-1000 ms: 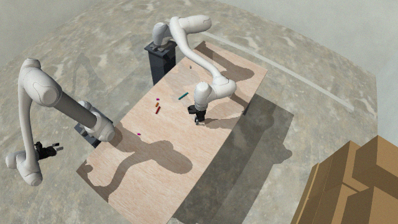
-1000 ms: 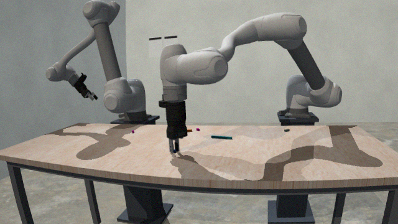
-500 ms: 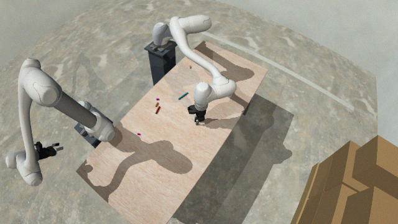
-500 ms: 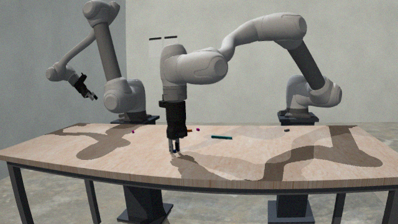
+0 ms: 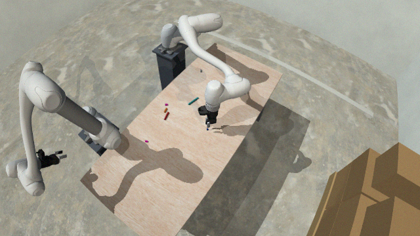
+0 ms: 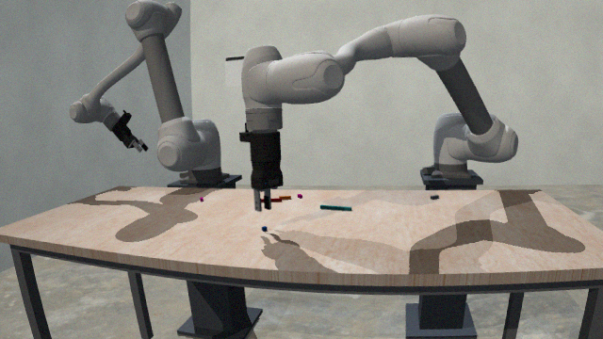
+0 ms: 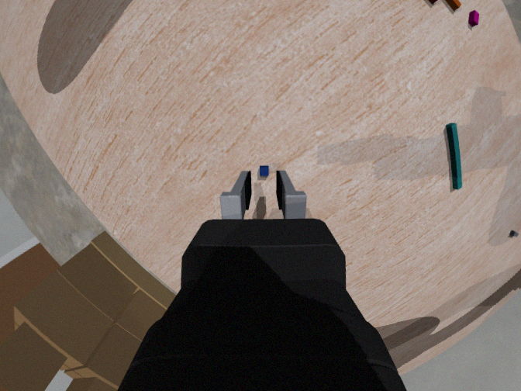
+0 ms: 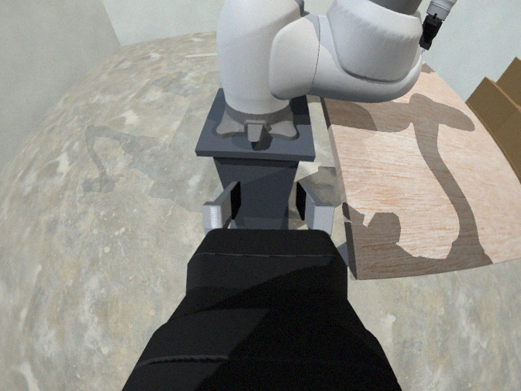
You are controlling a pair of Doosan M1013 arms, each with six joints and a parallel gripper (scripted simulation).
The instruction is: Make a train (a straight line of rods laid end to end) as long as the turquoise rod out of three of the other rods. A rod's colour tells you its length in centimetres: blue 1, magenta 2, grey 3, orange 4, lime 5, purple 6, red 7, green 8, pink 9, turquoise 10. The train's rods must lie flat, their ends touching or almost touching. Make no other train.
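Read left to right across the exterior view, the right gripper (image 5: pixel 62 154) (image 6: pixel 142 148) (image 8: pixel 268 193) stands wide open, empty, off the table (image 5: pixel 230 137) (image 6: pixel 377 278) (image 7: pixel 189 105) (image 8: pixel 378 168). Next, one magenta rod (image 5: pixel 146 141) (image 6: pixel 202 199) lies alone. The left gripper (image 5: pixel 208 126) (image 6: pixel 262 207) (image 7: pixel 263 182) (image 8: pixel 414 60), about half open and holding nothing, hovers above the blue rod (image 5: pixel 207 129) (image 6: pixel 264 229) (image 7: pixel 263 171), which lies on the tabletop. Beyond: red rod (image 5: pixel 167 116) (image 6: pixel 274 201) (image 7: pixel 432 1), orange rod (image 5: pixel 165 110) (image 6: pixel 285 198) (image 7: pixel 453 4), second magenta rod (image 5: pixel 166 104) (image 6: pixel 300 196) (image 7: pixel 474 18), near one another; then turquoise rod (image 5: pixel 193 101) (image 6: pixel 335 207) (image 7: pixel 453 155). Farthest right, a small dark piece (image 5: pixel 201 71) (image 6: pixel 434 197) (image 7: pixel 512 233), possibly the grey rod; poorly resolved.

Left gripper (image 5: pixel 208 124) (image 6: pixel 263 207) (image 7: pixel 263 189) now higher above table, risen from blue rod (image 5: pixel 207 129) (image 6: pixel 264 229) (image 7: pixel 263 171); rod now visible below fingertips, apart from them
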